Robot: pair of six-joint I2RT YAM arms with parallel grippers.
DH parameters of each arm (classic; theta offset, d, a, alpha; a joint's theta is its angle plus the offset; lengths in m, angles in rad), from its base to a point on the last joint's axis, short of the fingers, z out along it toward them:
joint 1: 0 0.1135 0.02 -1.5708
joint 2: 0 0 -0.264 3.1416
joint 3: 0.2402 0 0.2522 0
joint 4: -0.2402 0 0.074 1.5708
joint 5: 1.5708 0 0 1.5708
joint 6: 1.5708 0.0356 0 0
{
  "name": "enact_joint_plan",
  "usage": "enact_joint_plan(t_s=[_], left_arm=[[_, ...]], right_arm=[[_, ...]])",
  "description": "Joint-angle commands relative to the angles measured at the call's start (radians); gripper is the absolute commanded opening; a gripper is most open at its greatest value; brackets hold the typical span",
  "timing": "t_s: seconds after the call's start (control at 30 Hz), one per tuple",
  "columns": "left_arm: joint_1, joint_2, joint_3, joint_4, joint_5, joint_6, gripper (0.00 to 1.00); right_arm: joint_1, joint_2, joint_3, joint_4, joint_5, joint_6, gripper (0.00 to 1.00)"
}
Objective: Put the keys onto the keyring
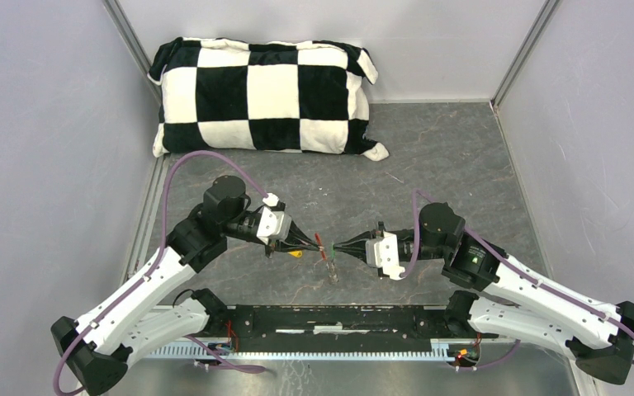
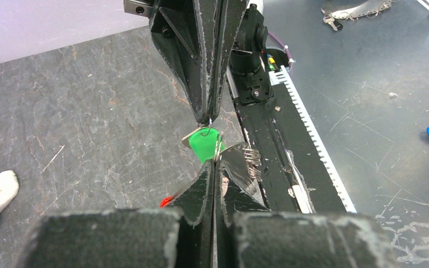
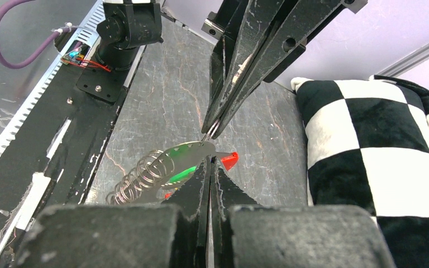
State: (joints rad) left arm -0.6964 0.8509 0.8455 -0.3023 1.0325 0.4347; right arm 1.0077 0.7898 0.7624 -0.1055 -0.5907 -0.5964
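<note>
Pinching thin grey metal keyring [image 3: 142, 177] in clenched left gripper [image 1: 318, 244], green plastic-headed key [image 2: 204, 148] in clenched right gripper [image 1: 336, 246]. Risks dropping key beneath claws through twisting.

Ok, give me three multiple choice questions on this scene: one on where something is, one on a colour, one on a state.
1. Where is the checkered pillow? A at the far end of the table; B between the arm bases; C under the right arm.
2. What colour is the key head between the pincer tips? A orange; B green; C white.
3. How are the left pincer and right pincer set? A both wide open; B one open; C both shut.
Answers: 1 A, the top view shows it at the back. 2 B, the left wrist view shows green plastic. 3 C, each wrist view shows fingers pressed together.
</note>
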Motion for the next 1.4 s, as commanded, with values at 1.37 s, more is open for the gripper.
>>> enact_joint_plan(t_s=[1.37], left_arm=[[-0.002,0.037,0.032,0.044,-0.037,-0.061,0.02]], right_arm=[[0.026,0.028,0.044,0.014,-0.06,-0.025,0.01]])
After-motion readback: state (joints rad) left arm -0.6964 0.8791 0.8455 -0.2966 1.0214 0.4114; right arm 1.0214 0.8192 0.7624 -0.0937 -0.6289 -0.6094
